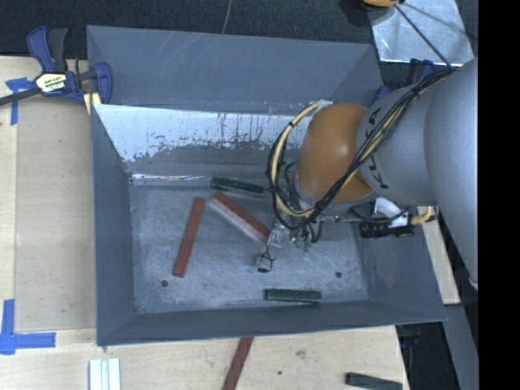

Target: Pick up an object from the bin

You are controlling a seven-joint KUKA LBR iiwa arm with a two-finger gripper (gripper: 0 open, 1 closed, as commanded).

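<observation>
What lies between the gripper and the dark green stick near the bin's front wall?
Nothing: in the camera view only bare grey bin floor separates the gripper from the dark green stick.

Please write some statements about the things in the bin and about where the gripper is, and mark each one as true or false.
1. The gripper is over the middle of the floor of the bin, close to the lower end of the pale red bar. True.
2. The red-brown stick lies to the right of the gripper in the camera view. False: it lies to the left, apart from it.
3. The far green stick lies by the back wall and the near green stick by the front wall. True.
4. The near green stick lies across the red-brown stick. False: they lie apart, not touching.
</observation>
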